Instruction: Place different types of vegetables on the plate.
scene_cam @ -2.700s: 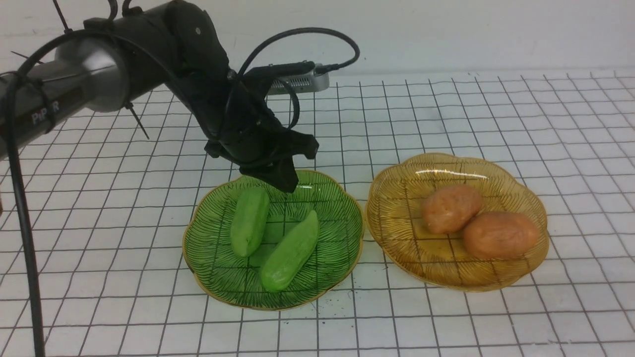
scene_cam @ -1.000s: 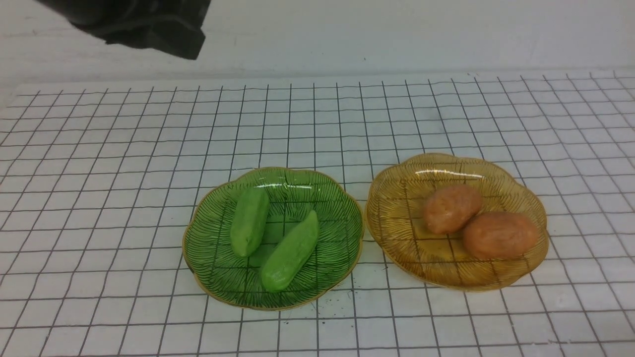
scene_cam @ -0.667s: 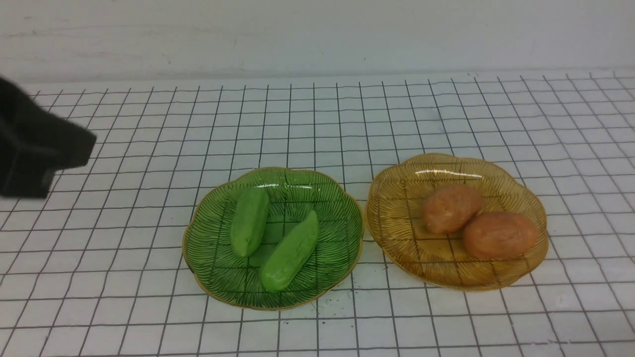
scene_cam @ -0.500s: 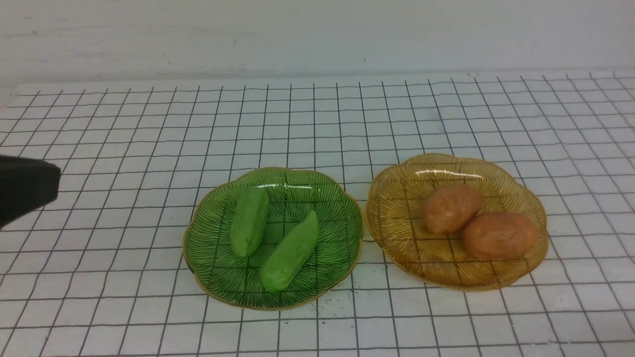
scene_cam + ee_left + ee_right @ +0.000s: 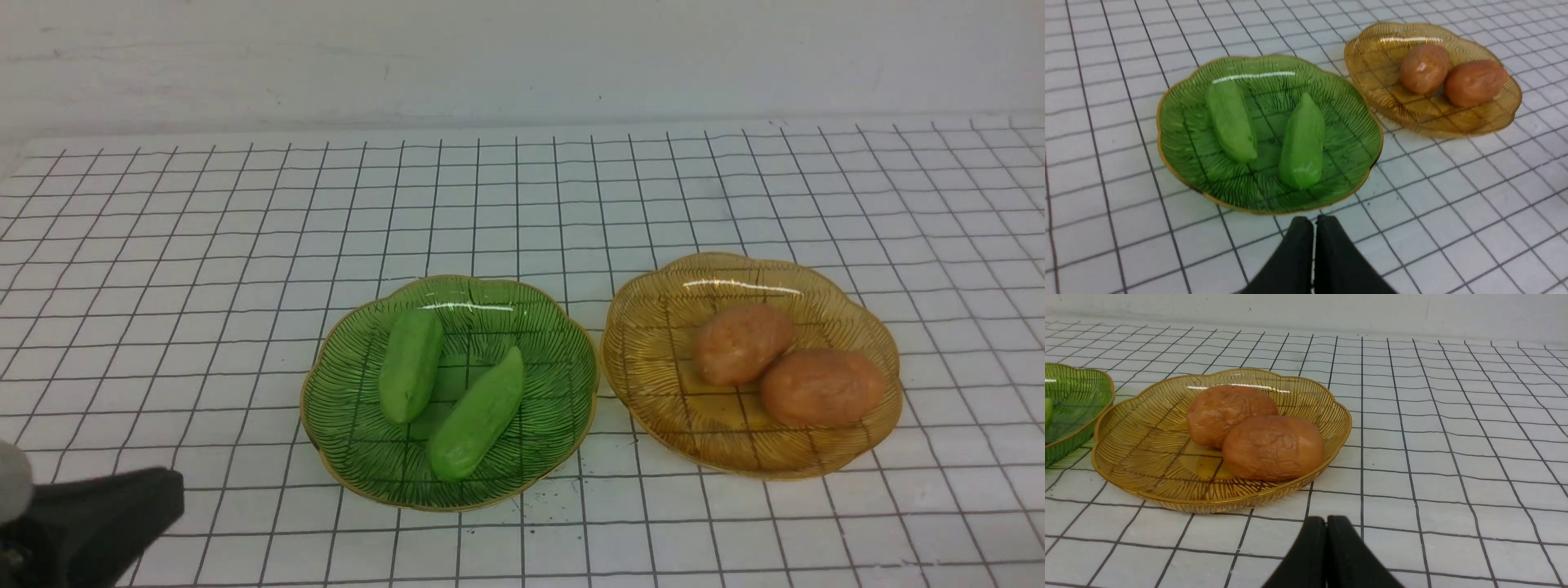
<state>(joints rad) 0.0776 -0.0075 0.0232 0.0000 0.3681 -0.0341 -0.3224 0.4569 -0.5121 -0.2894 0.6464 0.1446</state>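
Two light-green cucumbers [image 5: 411, 364] [image 5: 478, 414] lie side by side in the green glass plate [image 5: 359, 441]. Two orange-brown potatoes [image 5: 742, 343] [image 5: 823, 387] lie touching in the amber glass plate [image 5: 653, 367]. My left gripper [image 5: 1314, 222] is shut and empty, held well above the table, out to the left and front of the green plate; part of it shows at the front view's lower left corner [image 5: 106, 523]. My right gripper [image 5: 1326, 520] is shut and empty, in front of the amber plate [image 5: 1135, 457] with both potatoes [image 5: 1229, 412] [image 5: 1274, 447]. The right gripper is out of the front view.
The plates stand side by side, almost touching, on a white table with a black grid [image 5: 522, 204]. A pale wall [image 5: 522, 57] runs along the table's far edge.
My left arm has moved from above the green plate, swung up and away to the left, and dropped to the lower left corner. The vegetables and plates have not moved.
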